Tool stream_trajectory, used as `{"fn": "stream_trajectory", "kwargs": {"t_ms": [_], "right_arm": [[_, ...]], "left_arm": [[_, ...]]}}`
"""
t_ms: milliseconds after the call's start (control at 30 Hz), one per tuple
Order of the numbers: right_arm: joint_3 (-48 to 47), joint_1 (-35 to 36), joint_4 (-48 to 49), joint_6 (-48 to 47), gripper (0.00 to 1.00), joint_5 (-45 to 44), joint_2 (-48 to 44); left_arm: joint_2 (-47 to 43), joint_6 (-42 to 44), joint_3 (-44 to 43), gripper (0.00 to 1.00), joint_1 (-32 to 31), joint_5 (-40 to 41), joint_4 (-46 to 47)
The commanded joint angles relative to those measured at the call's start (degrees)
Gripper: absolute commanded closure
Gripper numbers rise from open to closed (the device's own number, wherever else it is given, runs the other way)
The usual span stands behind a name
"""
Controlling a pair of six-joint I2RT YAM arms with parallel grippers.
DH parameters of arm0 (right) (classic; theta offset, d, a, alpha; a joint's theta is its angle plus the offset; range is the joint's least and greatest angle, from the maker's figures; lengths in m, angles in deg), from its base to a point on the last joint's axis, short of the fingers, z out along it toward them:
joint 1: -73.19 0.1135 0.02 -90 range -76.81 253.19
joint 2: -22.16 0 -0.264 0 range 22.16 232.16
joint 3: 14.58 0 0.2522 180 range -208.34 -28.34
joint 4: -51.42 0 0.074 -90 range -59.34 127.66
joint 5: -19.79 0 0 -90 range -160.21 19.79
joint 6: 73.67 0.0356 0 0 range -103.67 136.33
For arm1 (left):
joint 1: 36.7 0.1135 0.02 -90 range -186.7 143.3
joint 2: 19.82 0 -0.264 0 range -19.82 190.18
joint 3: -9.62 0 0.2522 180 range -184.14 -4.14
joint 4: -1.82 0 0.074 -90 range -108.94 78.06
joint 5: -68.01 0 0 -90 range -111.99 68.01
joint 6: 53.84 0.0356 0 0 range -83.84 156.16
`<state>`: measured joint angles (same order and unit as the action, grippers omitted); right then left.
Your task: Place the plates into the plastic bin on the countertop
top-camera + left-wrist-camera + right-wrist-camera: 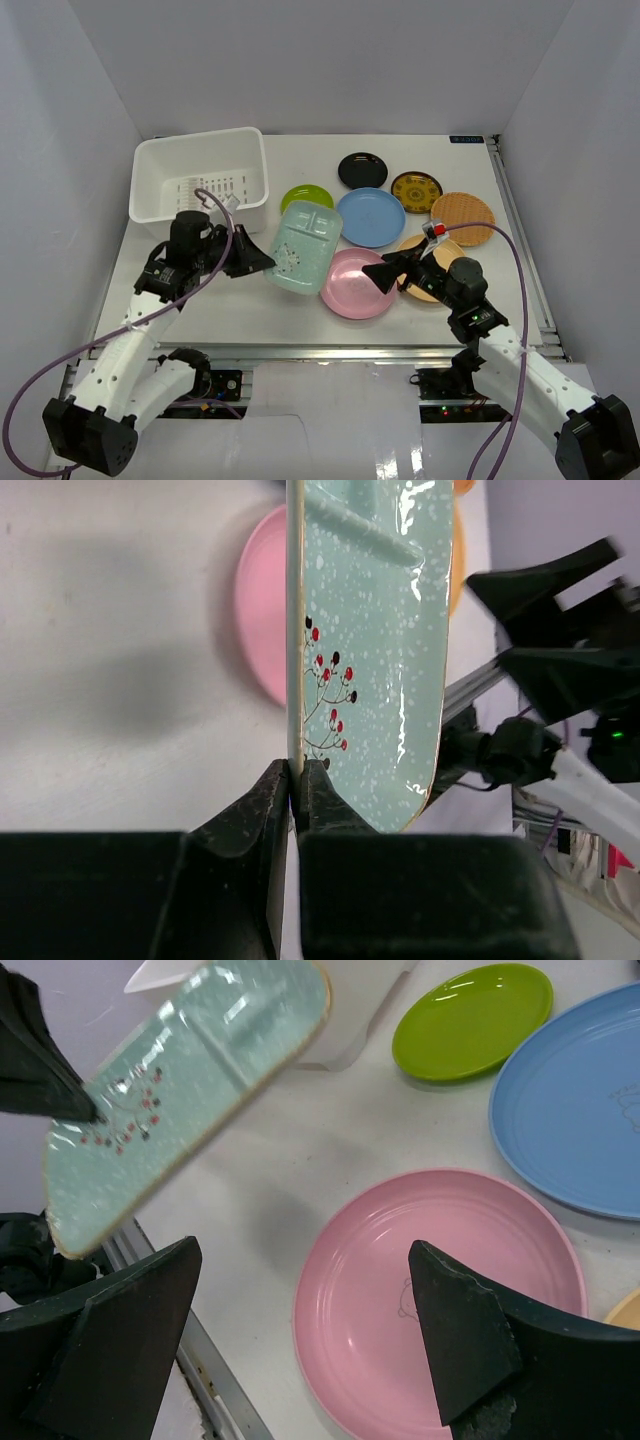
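Tray (pixel 303 248) hangs aloft, pinched by left end effector (pixel 297 776); right end effector (pixel 302 1250) gapes.

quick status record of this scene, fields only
left gripper: shut on the pale green tray at its edge, tray lifted clear of the countertop
right gripper: open, hovering over the pink plate
plastic bin: no plates visible inside
lying flat: lime green plate, light blue plate, black plate, orange plate
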<state>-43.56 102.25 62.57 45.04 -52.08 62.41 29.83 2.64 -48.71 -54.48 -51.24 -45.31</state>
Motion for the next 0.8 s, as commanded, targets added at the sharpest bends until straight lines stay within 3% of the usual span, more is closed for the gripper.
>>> {"fn": "stream_trajectory", "kwargs": {"t_ms": [0,167,300,533,767], "right_arm": [[-2.9,0.2,0.7,-1.4,0.10,-0.6,0.6],[-3.2,0.3,-0.1,-1.3,0.10,-0.2,0.4],[-3.5,0.3,-2.2,-1.9,0.10,-0.5,-1.1],[-2.7,0.3,-2.9,-1.7,0.10,-0.2,-2.4],[-2.0,0.3,-1.2,-0.8,0.10,1.3,-0.7]], "left_arm": [[0.3,-1.5,-11.8,1.00,0.0,-0.7,11.1],[8.5,-1.8,-19.7,1.00,0.9,15.0,10.2],[12.0,-2.3,-20.7,1.00,5.3,21.4,13.4],[15.7,-1.9,-19.1,1.00,20.7,22.8,17.0],[18.9,-3.2,-20.5,1.00,24.0,22.0,20.2]]}}
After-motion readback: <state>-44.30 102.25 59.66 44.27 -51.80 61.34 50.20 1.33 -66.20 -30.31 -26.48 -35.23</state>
